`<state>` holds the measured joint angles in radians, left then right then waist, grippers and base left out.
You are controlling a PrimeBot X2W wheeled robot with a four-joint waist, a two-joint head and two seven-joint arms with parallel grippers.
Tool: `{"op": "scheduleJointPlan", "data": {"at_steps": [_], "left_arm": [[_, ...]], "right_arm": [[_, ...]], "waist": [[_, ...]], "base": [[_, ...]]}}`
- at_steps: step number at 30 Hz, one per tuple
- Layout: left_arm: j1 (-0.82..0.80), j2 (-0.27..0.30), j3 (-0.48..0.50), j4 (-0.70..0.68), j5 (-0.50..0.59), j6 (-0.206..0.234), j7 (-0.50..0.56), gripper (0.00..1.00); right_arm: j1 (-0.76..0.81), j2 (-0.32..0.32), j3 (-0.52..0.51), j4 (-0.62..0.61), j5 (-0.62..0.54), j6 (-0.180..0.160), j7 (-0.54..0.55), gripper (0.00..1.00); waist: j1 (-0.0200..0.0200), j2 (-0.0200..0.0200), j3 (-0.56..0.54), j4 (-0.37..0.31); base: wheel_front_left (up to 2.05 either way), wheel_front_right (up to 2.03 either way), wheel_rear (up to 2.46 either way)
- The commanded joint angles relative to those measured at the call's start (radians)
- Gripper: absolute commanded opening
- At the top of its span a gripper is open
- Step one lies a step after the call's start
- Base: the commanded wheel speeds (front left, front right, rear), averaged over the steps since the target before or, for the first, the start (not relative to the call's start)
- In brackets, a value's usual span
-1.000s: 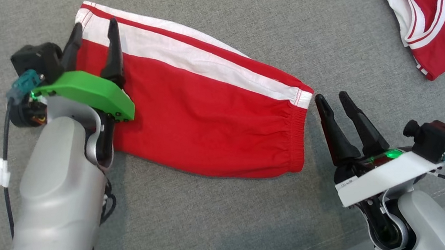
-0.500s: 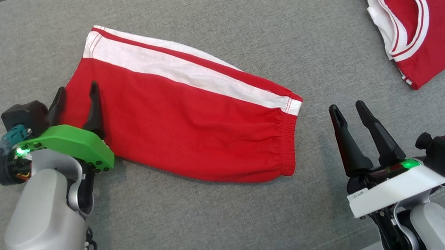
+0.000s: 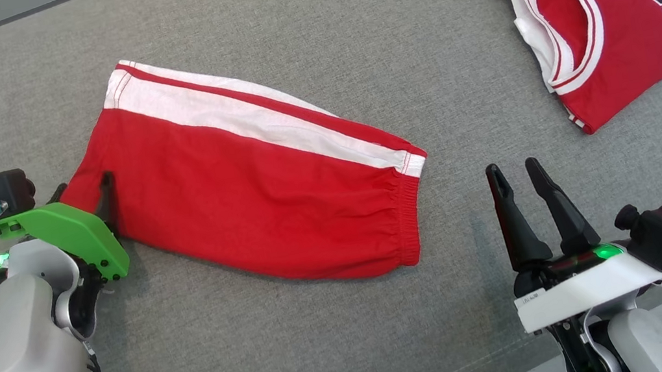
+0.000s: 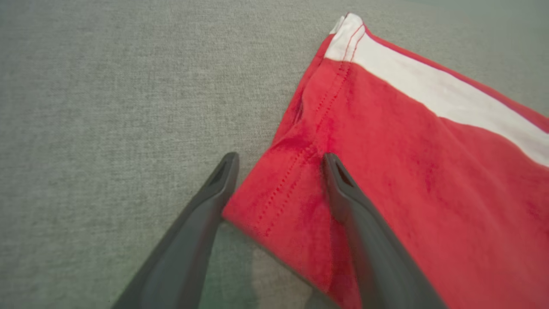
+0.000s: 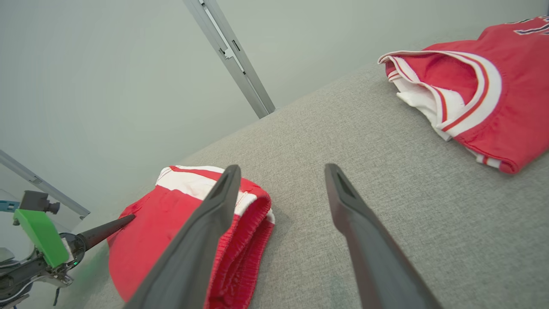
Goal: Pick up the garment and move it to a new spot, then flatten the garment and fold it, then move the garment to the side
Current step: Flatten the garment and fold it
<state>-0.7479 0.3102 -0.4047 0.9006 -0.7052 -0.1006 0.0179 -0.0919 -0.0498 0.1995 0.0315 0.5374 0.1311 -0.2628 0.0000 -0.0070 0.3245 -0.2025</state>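
left gripper [image 3: 82,184] open astride shorts' edge, jersey [image 3: 611,39] cut off

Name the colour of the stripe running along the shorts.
White stripe on red shorts; clearest in the head view.

Hd cam overhead; wrists low; share shorts [image 3: 251,178].

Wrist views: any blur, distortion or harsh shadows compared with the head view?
Left wrist view: soft overall, the left hand smeared toward the bottom edge, stitching on the shorts readable, faint shadow under the hem. Right wrist view: strong wide-angle tilt, the grey surface slopes steeply, the jersey fairly crisp, the right hand soft. Head view: even light, soft shadows, no glare.
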Motion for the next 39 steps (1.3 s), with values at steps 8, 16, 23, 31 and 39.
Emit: {"op": "scheduleJointPlan", "data": {"at_steps": [8, 16, 23, 31, 39], "left_arm": [[0.042, -0.01, -0.024, -0.015, -0.025, -0.016, 0.053, 0.27], [0.051, -0.015, -0.021, -0.026, -0.043, -0.02, 0.015, 0.0], [0.11, -0.027, 0.014, -0.065, -0.077, -0.012, -0.088, 0.0], [0.26, -0.068, 0.052, -0.179, -0.117, 0.044, -0.177, 0.0], [0.474, -0.135, 0.073, -0.381, -0.143, 0.181, -0.22, 0.0]], "right_arm": [[0.006, -0.002, 0.012, -0.007, 0.008, -0.001, -0.003, 1.0], [0.006, -0.002, 0.01, -0.015, 0.009, -0.001, -0.003, 1.0], [0.018, -0.002, -0.013, -0.02, -0.007, -0.001, -0.003, 1.0], [0.031, -0.002, -0.027, -0.006, -0.038, -0.001, -0.003, 1.0], [0.039, -0.002, -0.062, 0.007, -0.102, -0.001, 0.035, 1.0]], "waist": [[0.0, 0.007, -0.008, -0.019], [0.0, 0.007, -0.014, -0.023], [0.0, 0.007, -0.043, 0.009], [0.0, 0.007, -0.098, 0.089], [0.0, 0.007, -0.146, 0.163]], "base": [[0.0, 0.0, 0.0], [0.0, 0.0, 0.0], [0.0, 0.0, 0.0], [0.0, 0.0, 0.0], [0.0, 0.0, 0.0]]}}
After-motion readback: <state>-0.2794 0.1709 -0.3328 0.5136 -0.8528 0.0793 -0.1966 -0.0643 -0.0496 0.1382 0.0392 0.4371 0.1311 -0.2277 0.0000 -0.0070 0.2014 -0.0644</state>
